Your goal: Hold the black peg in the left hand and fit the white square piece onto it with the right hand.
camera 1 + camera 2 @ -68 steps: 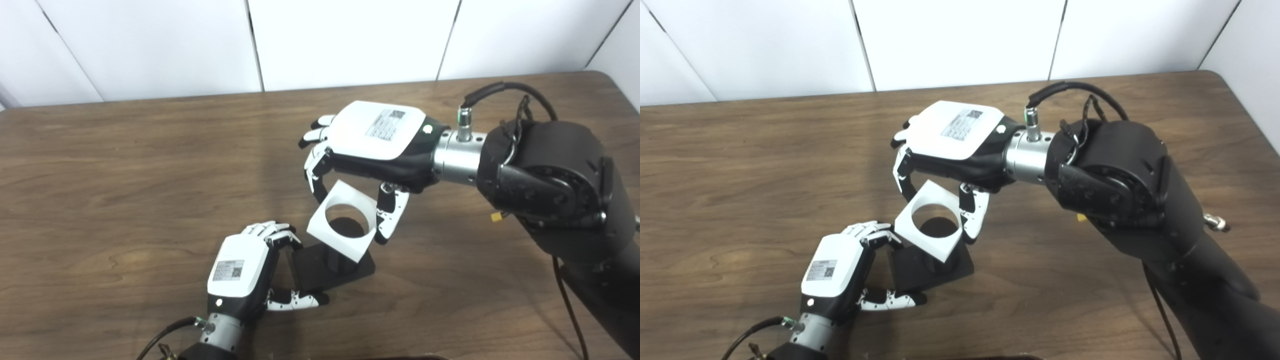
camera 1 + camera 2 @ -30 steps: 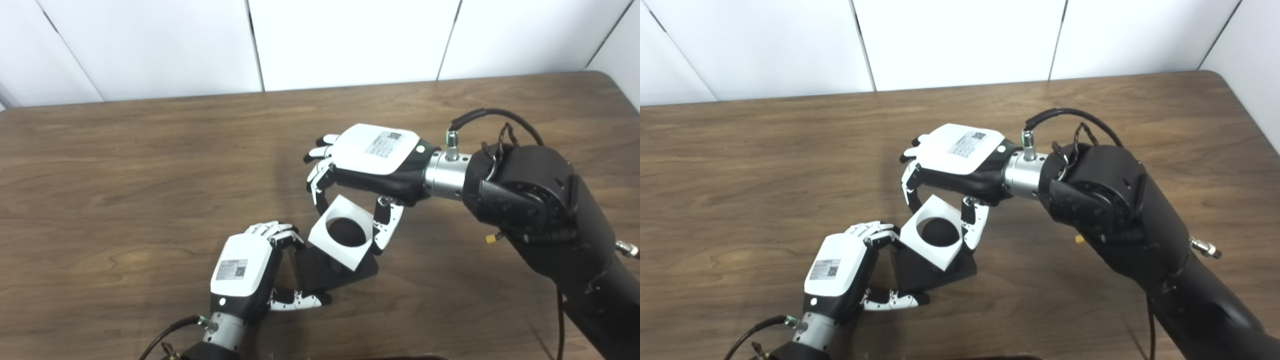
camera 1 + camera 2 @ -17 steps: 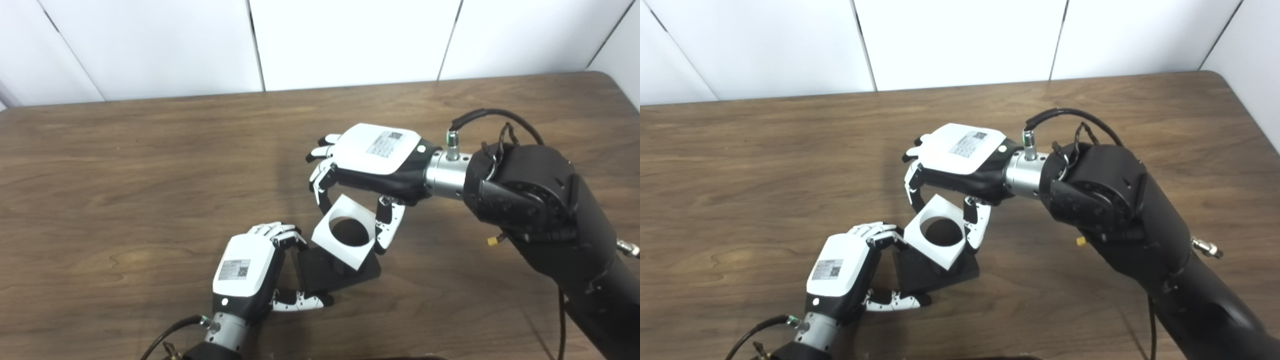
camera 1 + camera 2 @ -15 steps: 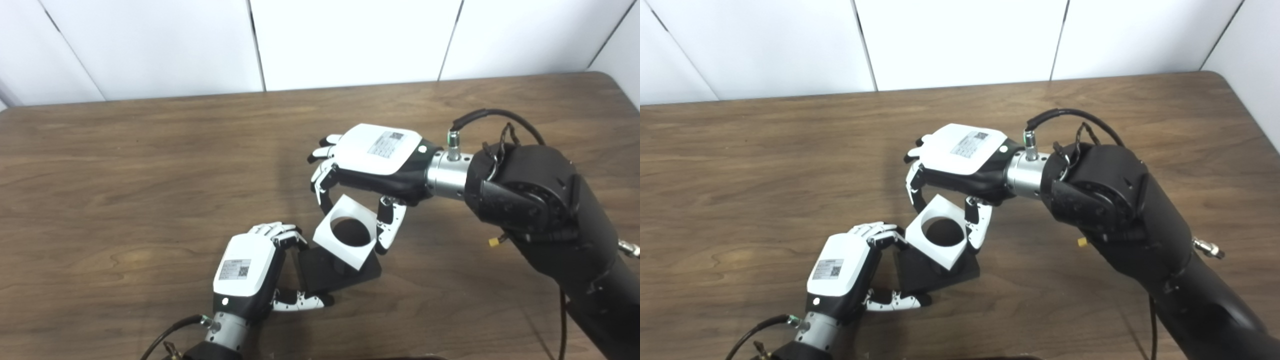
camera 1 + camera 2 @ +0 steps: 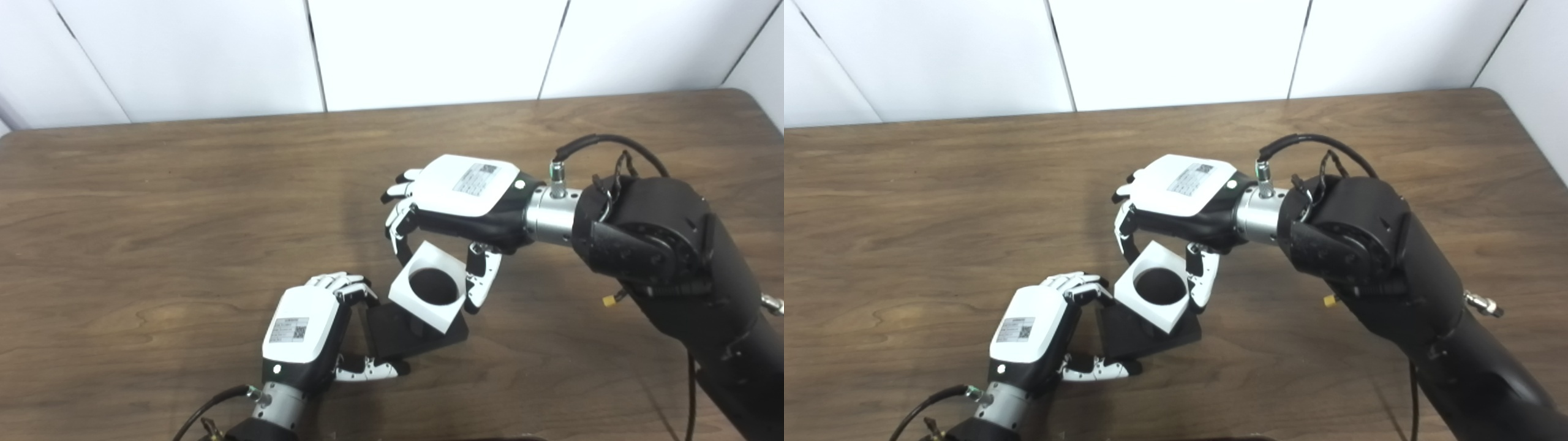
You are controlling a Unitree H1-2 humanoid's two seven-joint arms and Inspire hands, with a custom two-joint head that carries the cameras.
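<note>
White square piece [image 5: 429,295] hangs tilted just above the black peg [image 5: 411,331], pinched at opposite edges by the right hand [image 5: 460,202].
It looks light, rigid, slick; edge grip suits. Left hand [image 5: 304,332] clasps the peg's base on the surface [image 5: 153,214].

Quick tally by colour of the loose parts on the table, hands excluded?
Black: 1, the black peg piece, its base gripped by the left hand.
White: 1, the white square piece with a round hole, held over the peg by the right hand.
Total: 2
</note>
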